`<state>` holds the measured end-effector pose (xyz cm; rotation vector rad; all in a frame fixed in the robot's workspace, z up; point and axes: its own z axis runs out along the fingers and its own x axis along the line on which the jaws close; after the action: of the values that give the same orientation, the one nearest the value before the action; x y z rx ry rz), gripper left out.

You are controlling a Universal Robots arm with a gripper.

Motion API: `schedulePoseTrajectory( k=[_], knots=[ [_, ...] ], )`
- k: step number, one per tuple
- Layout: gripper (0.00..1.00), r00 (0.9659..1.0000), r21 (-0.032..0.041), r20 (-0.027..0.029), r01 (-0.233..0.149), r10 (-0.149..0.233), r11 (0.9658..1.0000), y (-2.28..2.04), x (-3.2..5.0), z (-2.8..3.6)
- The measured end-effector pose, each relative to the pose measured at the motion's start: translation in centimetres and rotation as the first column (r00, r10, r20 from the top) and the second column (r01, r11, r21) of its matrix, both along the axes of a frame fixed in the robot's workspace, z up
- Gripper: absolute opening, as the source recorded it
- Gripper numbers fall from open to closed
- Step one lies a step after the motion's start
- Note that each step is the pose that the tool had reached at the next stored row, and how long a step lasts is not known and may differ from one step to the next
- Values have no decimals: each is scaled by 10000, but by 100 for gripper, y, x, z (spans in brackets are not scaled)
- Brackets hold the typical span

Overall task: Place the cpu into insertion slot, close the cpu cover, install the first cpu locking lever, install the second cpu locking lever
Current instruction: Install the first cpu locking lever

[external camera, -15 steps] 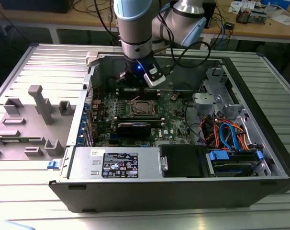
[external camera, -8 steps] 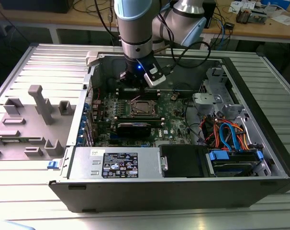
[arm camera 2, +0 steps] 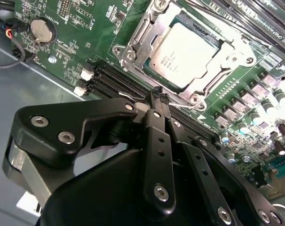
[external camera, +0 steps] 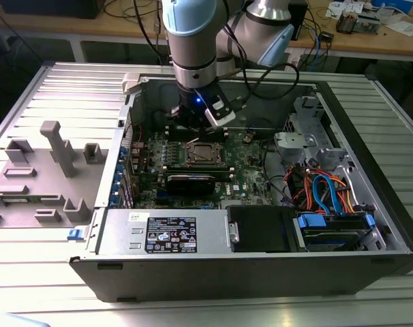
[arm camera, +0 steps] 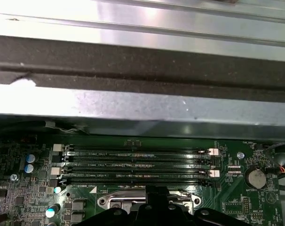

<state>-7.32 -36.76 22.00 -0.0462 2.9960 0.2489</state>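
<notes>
Just beside the insertion slot [arm camera 2: 128, 52], the gripper [arm camera 2: 156, 94] hangs with its fingers pressed together; they nip nothing. The cpu [arm camera 2: 187, 49] lies seated in the slot, with the cpu cover [arm camera 2: 229, 52] down around it. Lever work seems the step in hand: a good push would likely follow the lever's arc, low and steady, sparing the memory slots [arm camera: 138, 165] close by. In the exterior view the slot sits at six o'clock of the gripper, inside an open computer case [external camera: 261, 272] on a slatted metal table [external camera: 43, 286]. A grey fixture tray [external camera: 29, 184] lies at nine o'clock, a cluttered workbench [external camera: 390, 34] at twelve.
</notes>
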Motion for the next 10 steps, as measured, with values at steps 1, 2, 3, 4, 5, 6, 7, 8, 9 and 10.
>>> schedulePoseTrajectory(
  k=[1, 2, 3, 4, 5, 6, 7, 8, 9, 10],
  knots=[
    [11, 10000, -27, 0, -1, 1, 10000, 0, 13, -7],
    [11, 10000, -63, 1, -1, 1, 10000, 0, 31, -13],
    [11, 10000, -100, 1, -1, 1, 9999, 0, 60, -18],
    [11, 10000, -126, 1, -2, 2, 9999, 1, 92, -20],
    [11, 10000, -146, 1, -1, 1, 9999, 4, 104, -20],
    [11, 10000, -166, 1, -1, 1, 9999, 9, 112, -20],
    [11, 10000, -199, 1, 2, -2, 9998, 21, 122, -21],
    [11, 10000, -224, 1, 2, -2, 9997, 29, 128, -21],
    [11, 10000, -254, 1, 0, 0, 9997, 40, 132, -21],
    [11, 10000, -317, 0, -2, 2, 9995, 58, 139, -21]
  ],
)
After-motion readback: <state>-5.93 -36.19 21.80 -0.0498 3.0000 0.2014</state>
